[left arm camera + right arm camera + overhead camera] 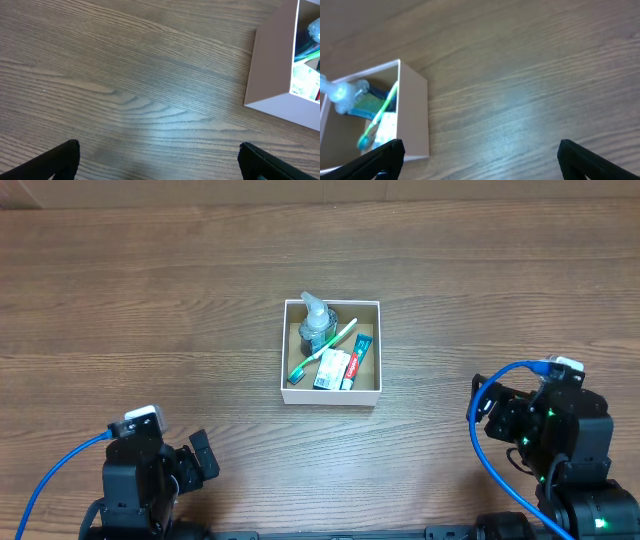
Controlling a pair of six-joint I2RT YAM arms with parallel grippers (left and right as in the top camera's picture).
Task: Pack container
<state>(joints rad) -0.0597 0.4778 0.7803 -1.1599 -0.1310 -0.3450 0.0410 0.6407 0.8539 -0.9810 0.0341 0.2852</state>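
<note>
- I'm seeing the box (330, 398) sitting upright on the table (140, 300), about midway between the left and right edges and well apart from both arms.
- Inside it, a pump bottle (316, 322) is resting toward the far-left corner of the box. A green toothbrush (322, 352) is slanting across the middle, and a toothpaste tube (361, 360) is lying near the right wall with a small packet (330, 368) just beside it.
- The left claw (160, 165) is hanging over bare wood toward the table's near-left corner, its fingers spread wide and gripping nothing.
- The right claw (480, 162) is hanging toward the near-right corner — also spread wide, nothing between its fingers.
- Each wrist camera is catching a white side wall of the box and some of its contents at the edge of its view.
</note>
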